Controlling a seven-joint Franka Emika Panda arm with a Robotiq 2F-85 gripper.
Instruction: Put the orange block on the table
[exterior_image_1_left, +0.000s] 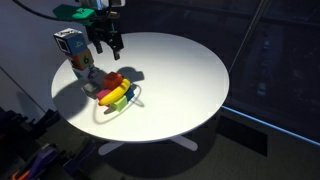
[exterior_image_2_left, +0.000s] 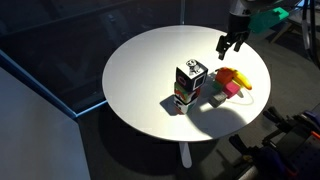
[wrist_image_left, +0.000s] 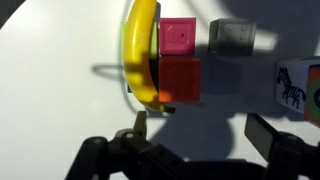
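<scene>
Desk (exterior_image_1_left: 190, 70): round, white, on a white pedestal. Spread beneath the jaws in both exterior views (exterior_image_2_left: 150, 60); background of the wrist view (wrist_image_left: 50, 90).

Jaws: dark, hung above the desk, clear of its surface, pointing down at a small cluster of toys. Spread wide, with nothing between the fingers (wrist_image_left: 268, 135).

Stack of picture cubes (exterior_image_1_left: 72, 50): tall, upright, printed in several colours, with a zebra picture on the face toward the wrist camera (wrist_image_left: 298, 88). Placed off to one side of the jaws, outside the gap, beyond one finger; also plain in an exterior view (exterior_image_2_left: 190, 83).

Banana (wrist_image_left: 140, 50): yellow, curved, lying ahead of the jaws, roughly in line with the finger farther from the stack.

Orange block (wrist_image_left: 180, 80): small orange-red cube, ahead of the jaws and within the span of the gap, nearer the banana-side finger. Touching the banana on one side and the pink block on its far side. Resting on bare desk or on something thin: cannot tell.

Pink block (wrist_image_left: 178, 38): just beyond the orange block, farther from the jaws, against the banana.

Grey block (wrist_image_left: 233, 37): beside the pink block on the stack side, slightly apart, equally far from the jaws.
</scene>
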